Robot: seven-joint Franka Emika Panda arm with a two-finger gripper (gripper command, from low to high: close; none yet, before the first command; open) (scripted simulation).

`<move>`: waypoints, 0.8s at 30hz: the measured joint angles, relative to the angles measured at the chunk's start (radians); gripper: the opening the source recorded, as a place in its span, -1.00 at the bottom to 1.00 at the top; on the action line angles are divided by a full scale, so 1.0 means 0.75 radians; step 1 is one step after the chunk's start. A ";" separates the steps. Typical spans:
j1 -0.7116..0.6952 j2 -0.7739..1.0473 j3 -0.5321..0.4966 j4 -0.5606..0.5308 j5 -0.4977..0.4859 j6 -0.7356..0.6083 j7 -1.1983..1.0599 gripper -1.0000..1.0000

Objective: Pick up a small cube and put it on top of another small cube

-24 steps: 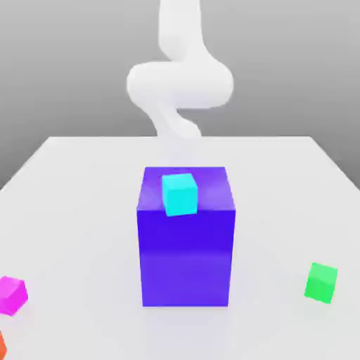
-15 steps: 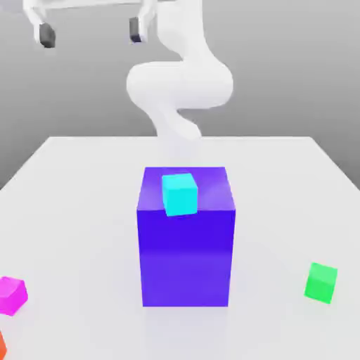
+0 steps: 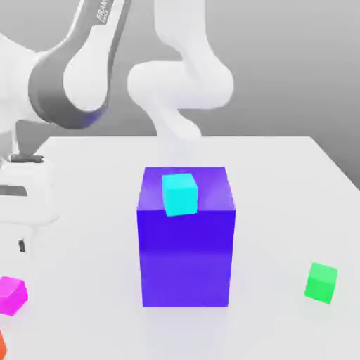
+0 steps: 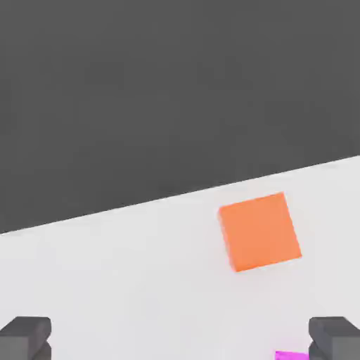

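The white table (image 3: 281, 183) carries a big blue-violet block (image 3: 186, 253) near its middle in the exterior view, with a small cyan cube (image 3: 180, 193) resting on the block's top face. A small green cube (image 3: 322, 282) sits on the table at about four o'clock from the block, well apart from it. The small magenta-pink cube (image 3: 12, 294) lies on the table at about eight o'clock from the block, close to the exterior view's left edge, and a sliver of an orange cube (image 3: 2, 344) shows just beyond it at the lower corner.

The white arm (image 3: 77, 70) reaches in from the upper part of the exterior view's left, and its hand hangs above the magenta-pink cube, apart from it. In the hand view the end effector (image 4: 180, 337) is spread wide, its two dark fingertips (image 4: 27, 336) standing far apart over bare table, pinching nothing. The orange cube appears there as a full face, and the edge of the magenta-pink cube peeks in just beside one fingertip
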 joint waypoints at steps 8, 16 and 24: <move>-0.212 0.374 0.097 0.020 0.141 0.196 -0.199 0.00; -0.254 0.432 0.148 0.035 0.183 0.236 -0.232 -1.00; -0.011 0.178 0.099 -0.015 -0.028 0.091 -0.021 -1.00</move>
